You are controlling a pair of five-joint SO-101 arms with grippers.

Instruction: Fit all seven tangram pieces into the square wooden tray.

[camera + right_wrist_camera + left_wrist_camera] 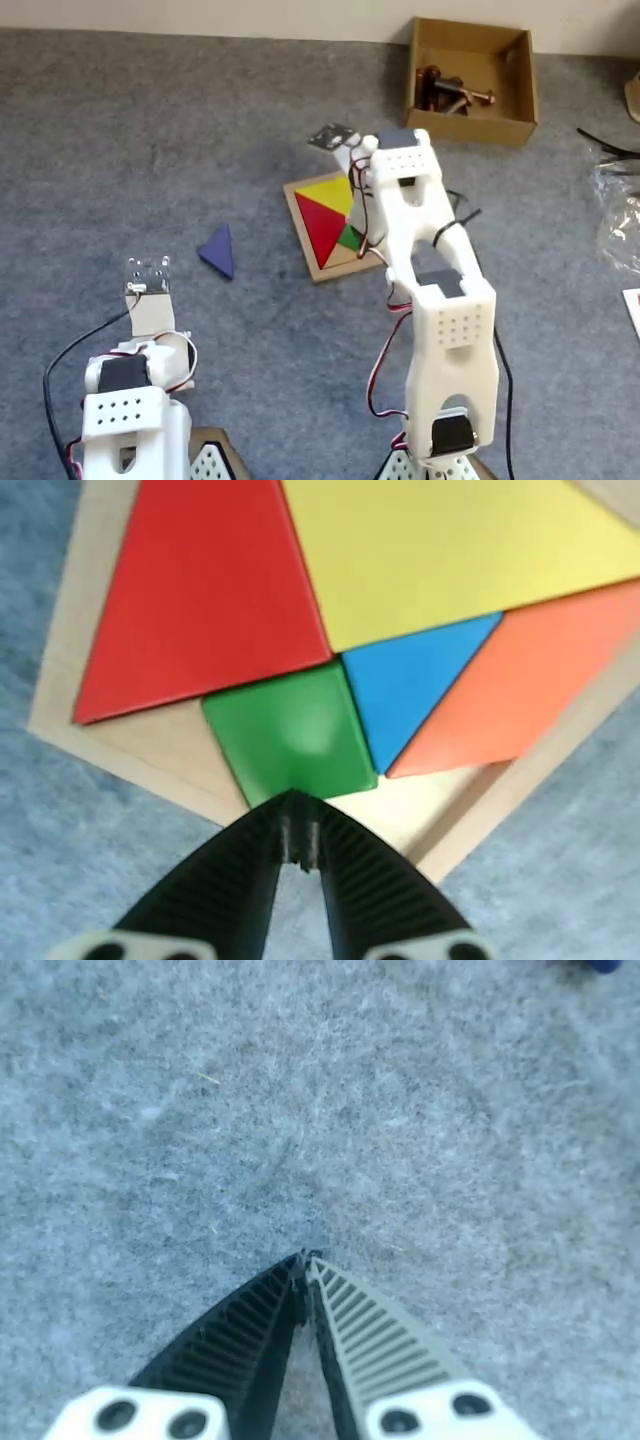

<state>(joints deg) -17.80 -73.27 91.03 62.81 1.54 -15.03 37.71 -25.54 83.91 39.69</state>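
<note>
The square wooden tray (312, 268) lies mid-table, tilted like a diamond. In the right wrist view it holds a red triangle (200, 590), a yellow triangle (440, 550), a small blue triangle (415, 685), an orange piece (540, 675) and a green square (290, 730). My right gripper (298, 815) is shut and empty, its tips at the green square's edge above a bare corner of the tray (130, 745). A dark blue triangle (218, 250) lies loose on the carpet left of the tray. My left gripper (305, 1260) is shut over bare carpet, short of that triangle.
A cardboard box (470, 70) with small items stands at the back right. Clear plastic (620, 220) and cables lie along the right edge. The right arm (420, 200) covers the tray's right side. Grey carpet stretches open to the left and back.
</note>
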